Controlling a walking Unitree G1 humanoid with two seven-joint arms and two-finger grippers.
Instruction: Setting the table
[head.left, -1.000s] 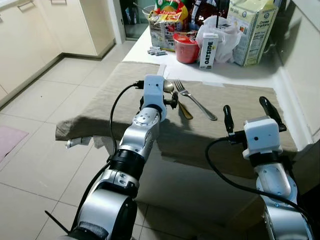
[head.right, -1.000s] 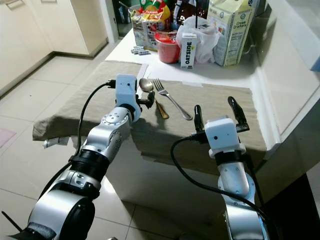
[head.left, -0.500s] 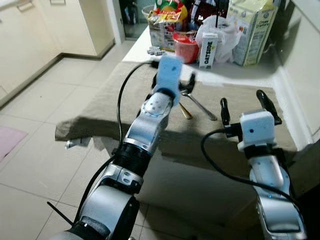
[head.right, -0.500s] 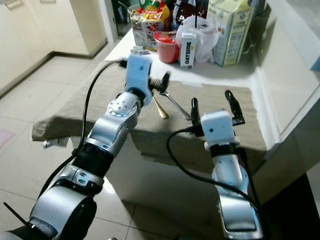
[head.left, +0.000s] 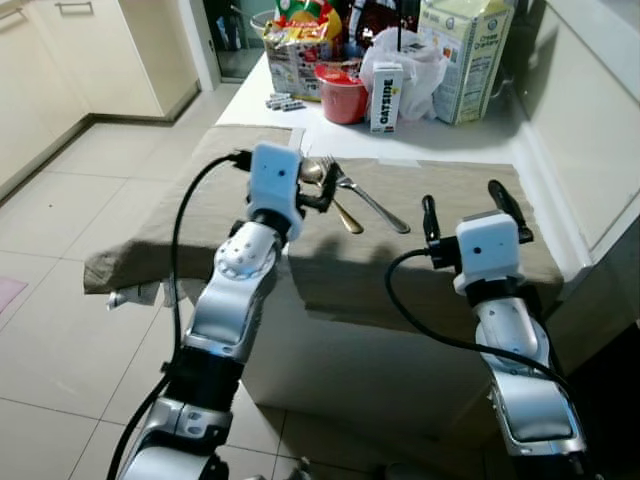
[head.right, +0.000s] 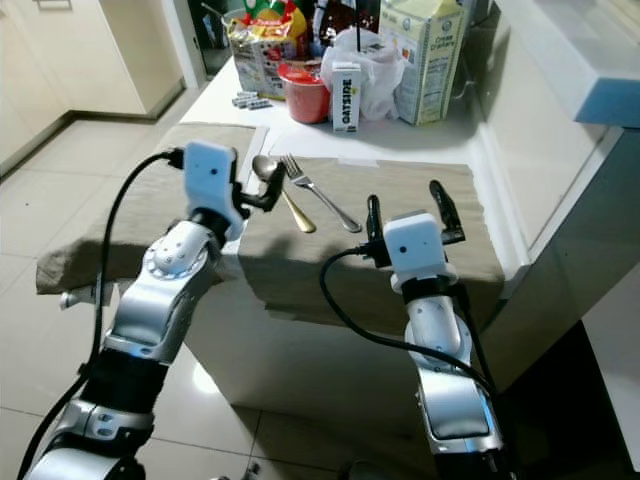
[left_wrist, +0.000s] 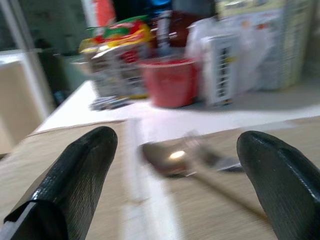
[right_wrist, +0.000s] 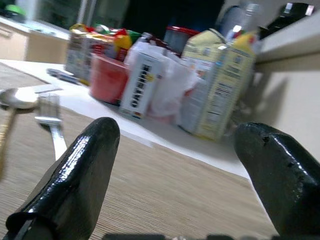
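Note:
A spoon (head.left: 313, 172) with a gold handle and a silver fork (head.left: 370, 198) lie side by side on a beige cloth (head.left: 190, 225) spread over the white table. My left gripper (head.left: 318, 190) is open and raised over the cloth, just short of the spoon's bowl. The left wrist view shows the spoon (left_wrist: 170, 157) and fork (left_wrist: 215, 161) just ahead between the spread fingers, not gripped. My right gripper (head.left: 462, 200) hovers open above the cloth's right part, holding nothing. Its wrist view shows the fork (right_wrist: 50, 117) off to one side.
Behind the cloth stand a red cup (head.left: 342, 100), an Oatside carton (head.left: 385, 98), a white plastic bag (head.left: 420, 65), a large cream cracker pack, snack bags (head.left: 295, 50) and batteries (head.left: 285, 102). A wall ledge (head.left: 590, 130) borders the table's right. Tiled floor (head.left: 60, 200) lies to the left.
The whole view has shifted, so the camera moved. My left gripper has risen and now hovers beside the spoon. Spoon and fork lie as before.

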